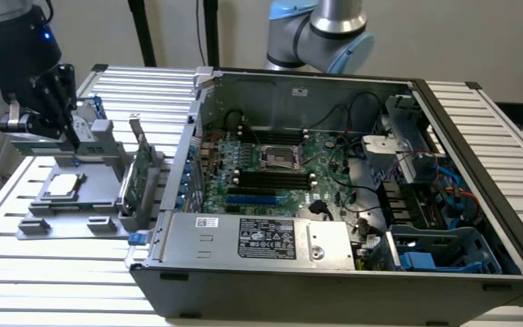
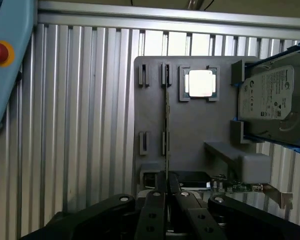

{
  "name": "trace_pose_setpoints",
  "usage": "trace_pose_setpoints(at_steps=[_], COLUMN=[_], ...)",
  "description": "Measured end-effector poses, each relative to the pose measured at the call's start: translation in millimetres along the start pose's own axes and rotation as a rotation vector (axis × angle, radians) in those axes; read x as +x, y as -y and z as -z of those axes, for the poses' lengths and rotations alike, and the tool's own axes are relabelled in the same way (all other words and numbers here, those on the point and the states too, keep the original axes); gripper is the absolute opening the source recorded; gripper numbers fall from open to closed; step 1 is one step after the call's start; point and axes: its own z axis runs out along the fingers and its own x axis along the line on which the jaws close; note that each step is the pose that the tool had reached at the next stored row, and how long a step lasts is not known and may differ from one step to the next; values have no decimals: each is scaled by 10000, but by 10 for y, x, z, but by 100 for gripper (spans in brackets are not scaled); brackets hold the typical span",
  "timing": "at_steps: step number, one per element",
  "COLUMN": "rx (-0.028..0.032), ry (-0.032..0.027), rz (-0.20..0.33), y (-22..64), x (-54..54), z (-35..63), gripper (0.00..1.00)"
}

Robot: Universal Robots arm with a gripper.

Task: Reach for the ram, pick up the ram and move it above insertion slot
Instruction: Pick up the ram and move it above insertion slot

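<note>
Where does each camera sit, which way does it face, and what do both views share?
Exterior view: raised above the table, looking down into the open computer case; the arm's joint shows behind it, and the gripper over the grey fixture at the exterior view's left.
Wrist view: on the wrist, looking down past the shut gripper at the fixture, the ram edge-on, and the hard drive.
Shared: gripper, fixture, processor chip.

black pincer (image 2: 167,176) with silver screws, grey arm (image 1: 327,27) with pale-blue joint caps.
</note>
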Motion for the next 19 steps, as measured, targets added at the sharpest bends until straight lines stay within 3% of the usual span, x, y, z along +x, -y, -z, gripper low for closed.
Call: trace_pose_setpoints(at_steps=[19], rx=[0], ry=[8], rz=[-1], y=[349], x=[-143], z=[322], gripper=[13])
